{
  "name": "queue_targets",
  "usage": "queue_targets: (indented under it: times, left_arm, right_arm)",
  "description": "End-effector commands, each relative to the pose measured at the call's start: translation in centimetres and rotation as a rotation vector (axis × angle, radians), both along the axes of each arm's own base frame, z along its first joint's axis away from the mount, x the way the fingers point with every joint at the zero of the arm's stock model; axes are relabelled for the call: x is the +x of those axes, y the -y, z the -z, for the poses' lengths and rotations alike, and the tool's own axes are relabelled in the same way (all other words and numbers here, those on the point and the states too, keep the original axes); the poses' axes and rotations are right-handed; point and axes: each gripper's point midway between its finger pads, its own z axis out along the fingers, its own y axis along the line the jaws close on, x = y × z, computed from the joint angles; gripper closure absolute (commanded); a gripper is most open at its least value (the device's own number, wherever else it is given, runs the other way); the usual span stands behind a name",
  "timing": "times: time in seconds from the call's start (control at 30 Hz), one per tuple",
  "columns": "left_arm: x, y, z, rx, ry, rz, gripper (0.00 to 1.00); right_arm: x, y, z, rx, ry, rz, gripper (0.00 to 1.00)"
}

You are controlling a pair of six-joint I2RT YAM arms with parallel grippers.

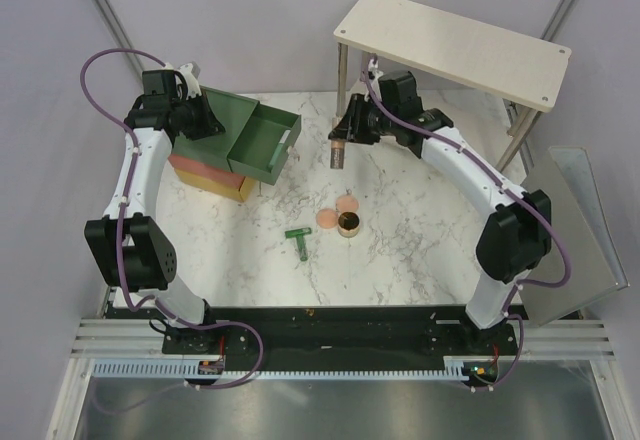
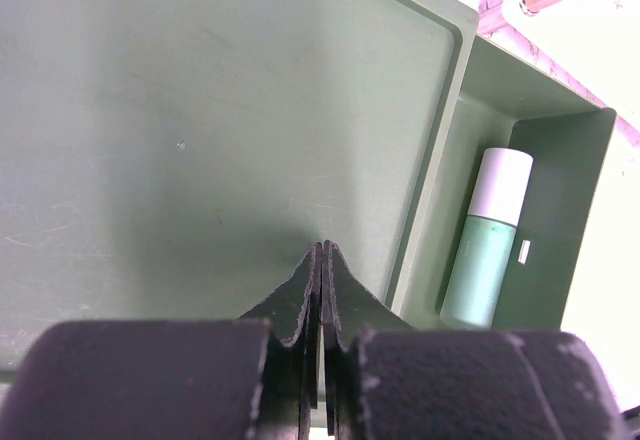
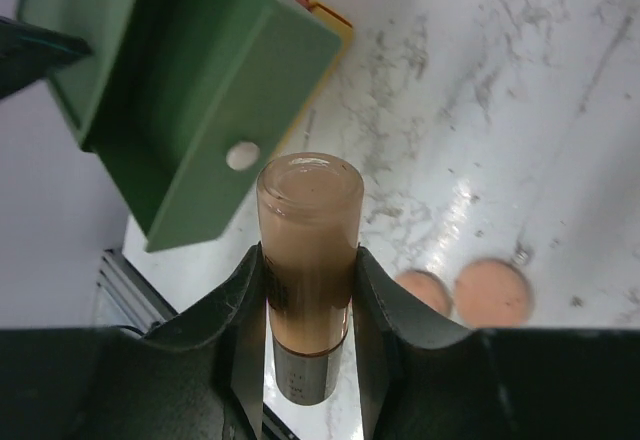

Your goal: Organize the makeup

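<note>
We hold the orange-brown tube [image 3: 310, 200] clamped in the right gripper [image 3: 308, 265]; the left gripper [image 2: 322, 260] is pinched together, empty. Lowered short, the tube could clip the green drawer [image 1: 262, 143] wall.

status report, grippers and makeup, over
Left gripper shut, empty, over drawer box top. Right gripper shut on orange-brown tube, beside open drawer. Mint-green case in drawer. Nothing between tube and drawer.

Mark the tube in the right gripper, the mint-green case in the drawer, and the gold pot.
orange-brown tube [image 3: 308, 255], right wrist view, mid-body.
mint-green case [image 2: 481, 268], left wrist view, green body below white cap.
round gold pot [image 1: 349, 225], top external view, its open centre.
</note>
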Motion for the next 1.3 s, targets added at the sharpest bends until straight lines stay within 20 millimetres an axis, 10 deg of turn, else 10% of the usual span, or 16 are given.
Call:
queue_targets:
  times: [0.0, 0.23, 0.53, 0.7, 0.97, 1.27]
  left_arm:
    - [-4.5, -0.6, 7.8, 0.048, -0.315, 0.006, 0.96]
    - [-4.5, -0.6, 7.7, 0.046, -0.316, 0.006, 0.96]
    - [-4.5, -0.6, 7.7, 0.046, -0.316, 0.005, 0.95]
    - [-4.4, -0.7, 7.7, 0.051, -0.313, 0.001, 0.95]
    - [-4.2, -0.7, 7.7, 0.045, -0.315, -0.003, 0.95]
    - [-3.6, -0.8, 7.6, 0.055, -0.307, -0.001, 0.94]
  right_arm:
    - [3.0, -5.4, -7.8, 0.243, 0.158, -0.069, 1.0]
    - [3.8, -12.8, -11.1, 0.39, 0.176, -0.161, 1.0]
    - [3.2, -18.3, -8.6, 0.434, 0.111, -0.2, 0.89]
    - [2.9, -18.0, -6.5, 0.383, 0.078, -0.156, 0.56]
    - [3.2, -17.1, -7.3, 0.356, 0.115, -0.119, 0.34]
    - [4.4, -13.0, -11.9, 0.39, 0.183, -0.027, 0.61]
